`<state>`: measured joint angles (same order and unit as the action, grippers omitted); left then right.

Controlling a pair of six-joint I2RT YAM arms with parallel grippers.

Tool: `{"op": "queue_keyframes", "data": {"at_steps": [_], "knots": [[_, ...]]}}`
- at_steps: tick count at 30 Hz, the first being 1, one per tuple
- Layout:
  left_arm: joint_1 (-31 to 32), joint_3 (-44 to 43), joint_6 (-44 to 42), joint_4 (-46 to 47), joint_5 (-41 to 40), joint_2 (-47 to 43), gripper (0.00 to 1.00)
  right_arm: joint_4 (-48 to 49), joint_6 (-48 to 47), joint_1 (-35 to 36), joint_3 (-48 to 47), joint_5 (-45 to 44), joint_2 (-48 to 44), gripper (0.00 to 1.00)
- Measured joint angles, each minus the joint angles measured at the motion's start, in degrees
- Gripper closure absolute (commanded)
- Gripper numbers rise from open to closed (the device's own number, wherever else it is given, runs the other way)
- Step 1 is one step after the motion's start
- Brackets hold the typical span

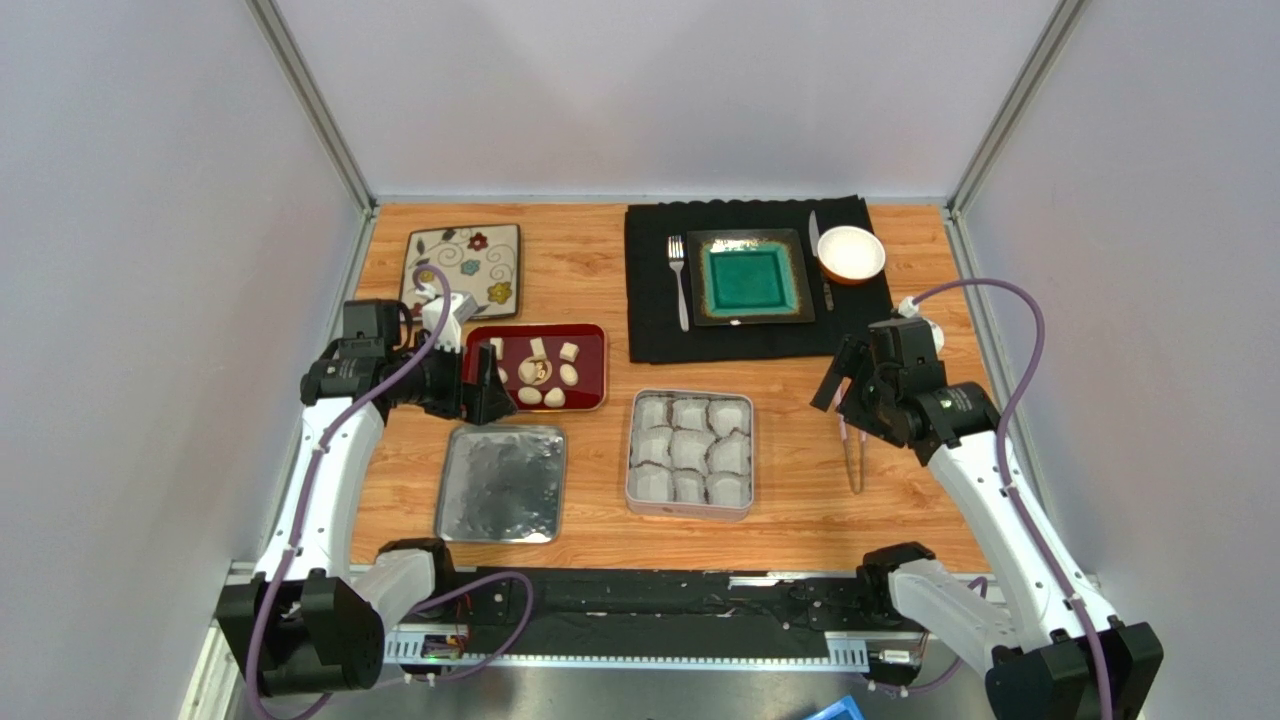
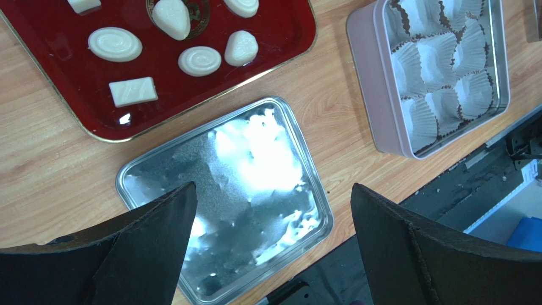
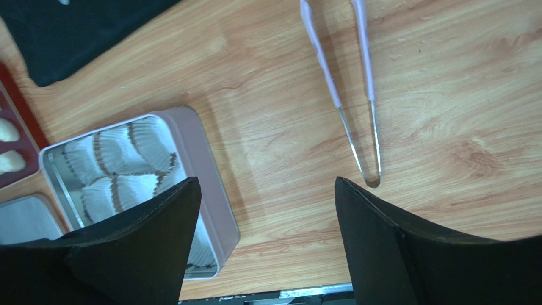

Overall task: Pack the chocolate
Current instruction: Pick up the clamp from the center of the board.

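Several cream chocolates lie on the red tray, left of centre. In the left wrist view they show as ovals, a rectangle and domes on the tray. The pink tin holds several empty white paper cups. It also shows in the right wrist view. My left gripper is open and empty. It hangs at the tray's left end, over the silver lid, its jaws wide apart. My right gripper is open and empty, between the tin and the tongs.
The silver lid lies left of the tin. The tongs lie on the wood to the tin's right. A black mat at the back holds a green plate, a fork, a knife and a white bowl. A floral plate sits back left.
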<state>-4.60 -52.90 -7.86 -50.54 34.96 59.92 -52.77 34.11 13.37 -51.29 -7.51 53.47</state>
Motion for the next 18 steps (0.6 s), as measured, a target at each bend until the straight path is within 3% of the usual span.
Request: {"op": "queue_keyframes", "data": {"at_steps": [7,18], "knots": [[0.0,0.4,-0.4,1.4,-0.5,-0.2,0.01,3.9,0.2,0.4,7.9,-3.6,1.3,0.32],[0.0,0.7,-0.7,3.8,-0.5,1.5,0.01,8.9,0.7,3.2,8.2,-13.7,12.3,0.32]]}}
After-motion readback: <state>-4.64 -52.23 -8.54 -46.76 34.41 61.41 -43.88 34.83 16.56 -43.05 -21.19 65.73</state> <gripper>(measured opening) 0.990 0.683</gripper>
